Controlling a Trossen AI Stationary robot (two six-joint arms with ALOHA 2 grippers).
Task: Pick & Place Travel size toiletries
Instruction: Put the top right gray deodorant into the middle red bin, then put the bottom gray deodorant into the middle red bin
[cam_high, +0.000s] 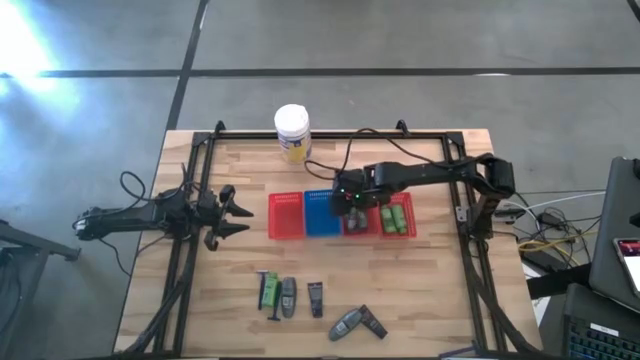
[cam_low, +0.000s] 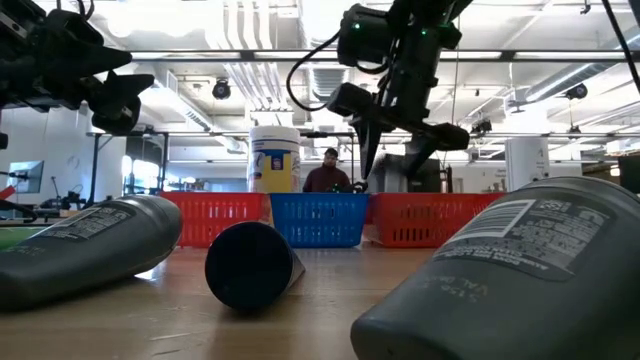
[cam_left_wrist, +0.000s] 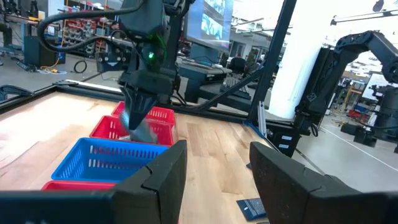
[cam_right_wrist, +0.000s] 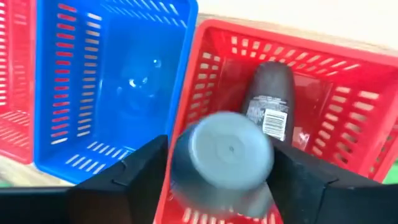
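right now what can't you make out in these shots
- Grey tube in the right gripper, right wrist view: seen end-on, label hidden.
- Red basket, same view: far side cut off by the frame edge.
- Tubes on the table, high view: too small to read.
- Left gripper, low view: cut off by the edge.

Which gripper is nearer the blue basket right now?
Right. The right gripper hangs over the red basket just beside the blue basket, letting go of a grey tube. The left gripper waits open, beyond the other red basket.
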